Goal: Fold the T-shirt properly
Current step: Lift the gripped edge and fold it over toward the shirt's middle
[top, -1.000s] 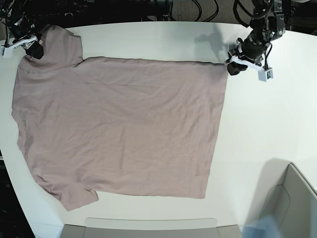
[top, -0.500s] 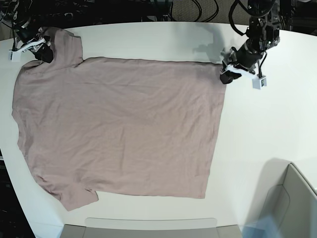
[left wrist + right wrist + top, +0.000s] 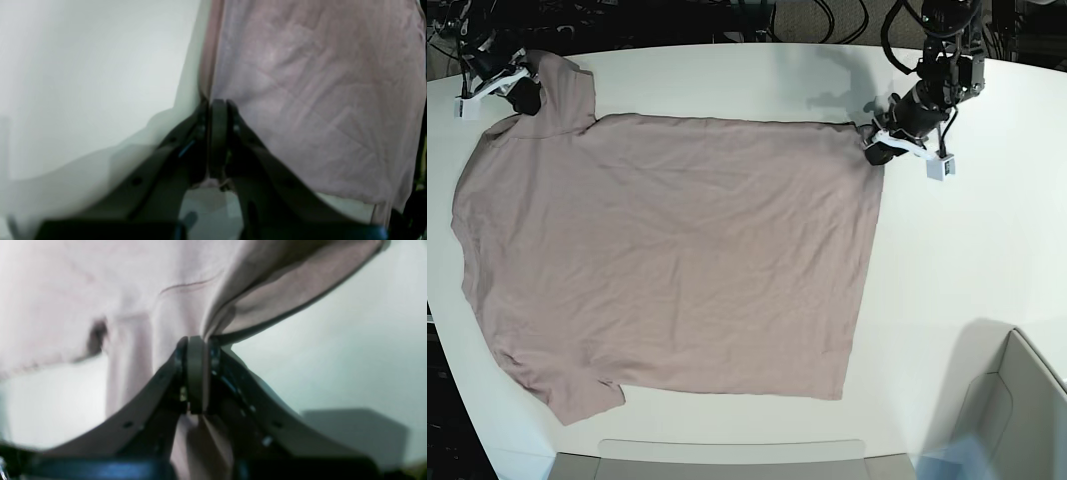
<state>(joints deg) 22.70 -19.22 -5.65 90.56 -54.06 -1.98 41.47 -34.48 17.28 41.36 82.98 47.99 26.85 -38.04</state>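
The mauve-pink T-shirt (image 3: 667,260) lies spread flat on the white table (image 3: 967,250), sleeves to the left and hem to the right. My left gripper (image 3: 874,150) is at the shirt's far right hem corner. In the left wrist view the left gripper (image 3: 217,106) is shut, with pink fabric (image 3: 317,100) pinched between its fingers. My right gripper (image 3: 522,98) is at the far left sleeve. The right wrist view shows the right gripper (image 3: 196,341) shut on a raised fold of the cloth (image 3: 267,296).
A grey bin (image 3: 1017,410) stands at the near right corner. A pale tray (image 3: 727,455) lies along the table's front edge. Dark cables and arm bases crowd the back edge.
Both grippers moved inward onto the shirt's far corners and went from open to shut on the fabric. The far sleeve edge is pulled up a little.
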